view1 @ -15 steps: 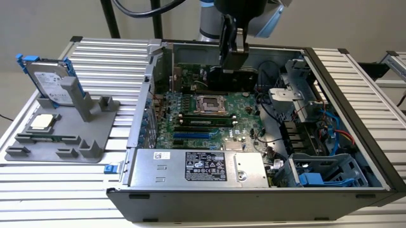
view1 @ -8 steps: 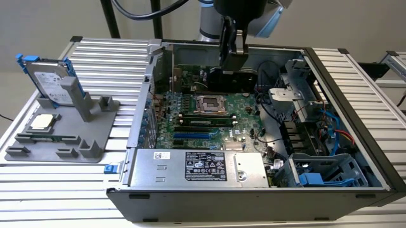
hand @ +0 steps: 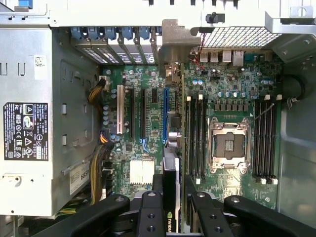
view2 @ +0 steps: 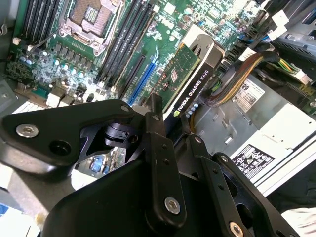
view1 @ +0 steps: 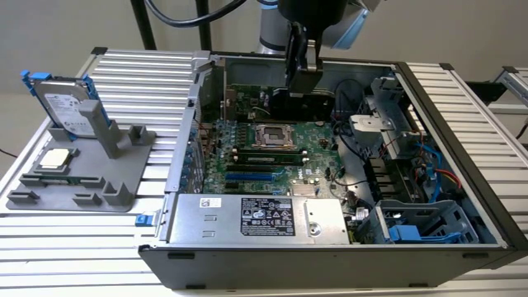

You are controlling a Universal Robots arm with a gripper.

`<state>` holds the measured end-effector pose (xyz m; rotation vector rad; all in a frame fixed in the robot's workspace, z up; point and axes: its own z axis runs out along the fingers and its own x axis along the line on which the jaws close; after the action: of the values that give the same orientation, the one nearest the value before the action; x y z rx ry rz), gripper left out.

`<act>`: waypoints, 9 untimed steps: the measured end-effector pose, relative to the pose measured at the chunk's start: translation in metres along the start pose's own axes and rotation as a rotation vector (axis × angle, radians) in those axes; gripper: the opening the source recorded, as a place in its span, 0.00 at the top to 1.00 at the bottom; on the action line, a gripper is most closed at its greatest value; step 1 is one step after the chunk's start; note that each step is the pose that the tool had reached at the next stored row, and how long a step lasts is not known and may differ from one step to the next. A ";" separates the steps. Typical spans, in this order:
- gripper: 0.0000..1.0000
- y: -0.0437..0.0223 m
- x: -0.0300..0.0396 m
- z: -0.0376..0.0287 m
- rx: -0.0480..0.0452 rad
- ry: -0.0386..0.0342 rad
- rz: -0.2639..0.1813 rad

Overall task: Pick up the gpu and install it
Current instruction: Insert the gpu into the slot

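So the open PC case (view1: 462,142) sits on the slatted table (view1: 74,247), taking up most of its middle and the exterior view's right side. Inside it you've got the green motherboard (view1: 272,154) with its bare CPU socket (hand: 228,144), a row of expansion slots including a blue slot (hand: 165,114), the silver power supply (view1: 256,218) along the case's near edge, and a blue drive cage (view1: 421,226) in the near corner on the exterior view's right. Over by the table's edge on the exterior view's left there's a grey parts holder (view1: 83,179) with a hard drive (view1: 68,108) standing upright in it and a small square CPU chip (view1: 55,158) lying flat on it. The arm comes straight down from above into the far part of the case, gripper (view1: 298,77) pointing down. Its fingers (view2: 159,143) are closed on the gpu (view2: 190,74), which hangs edge-down above the motherboard, black cooler on one face and green board on the other. In the first wrist view the gpu (hand: 171,163) lines up just beside the blue slot, between it and the memory slots (hand: 195,136); I can't tell if it's touching the board.
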<state>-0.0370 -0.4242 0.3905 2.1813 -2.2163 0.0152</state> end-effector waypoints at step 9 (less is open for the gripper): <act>1.00 -0.0001 -0.0002 0.0063 0.0000 0.0001 0.000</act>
<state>-0.0370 -0.4242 0.3842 2.1812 -2.2162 0.0153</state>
